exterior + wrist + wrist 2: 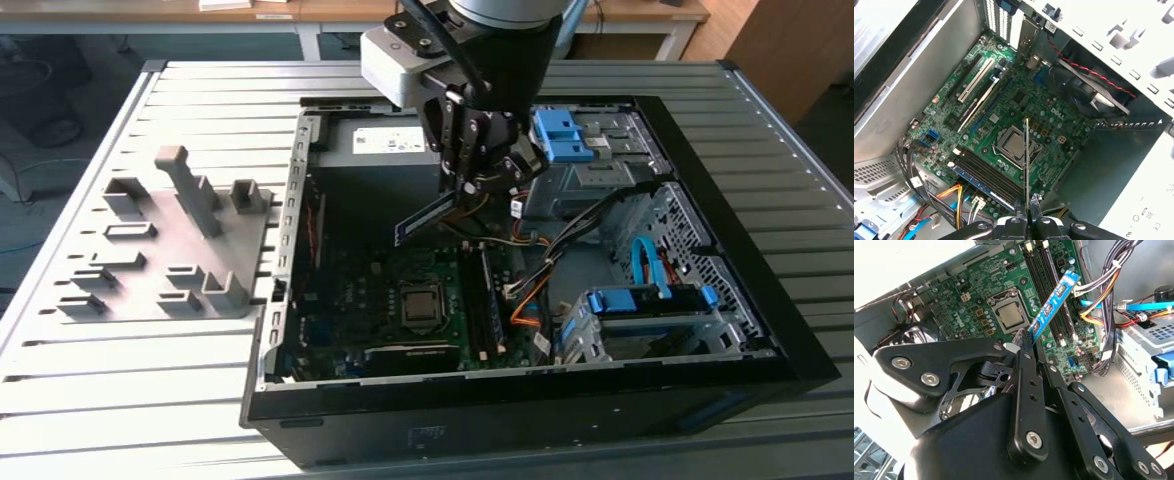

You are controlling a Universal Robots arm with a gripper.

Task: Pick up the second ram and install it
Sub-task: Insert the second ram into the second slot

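Holding the second ram (430, 216) by one end, gripper (463, 192) clamped shut on it, stick tilted in the air above the CPU socket (418, 303) and well clear of the board. Risks, my read: the grip is at one end only, so pressing down could pivot the stick in my grip and seat one end first. The tilt has to be squared to the memory slots (483, 290) just beside the CPU socket, or the notch misses its key and the contacts scrape. One slot looks already filled, so clipping that stick is possible. The cable bundle (534, 268) sits just past the slots from the CPU socket, near enough to snag. I can't tell whether the slot latches are open. Surface: the open case (534, 412) lies flat on a ribbed metal table (147, 400), which looks steady. Gray holder blocks (167, 240) stand outside the case wall, well apart from the CPU socket. Room: wooden desks (160, 12) run beyond the table, and a wooden cabinet (787, 45) stands off at a corner.
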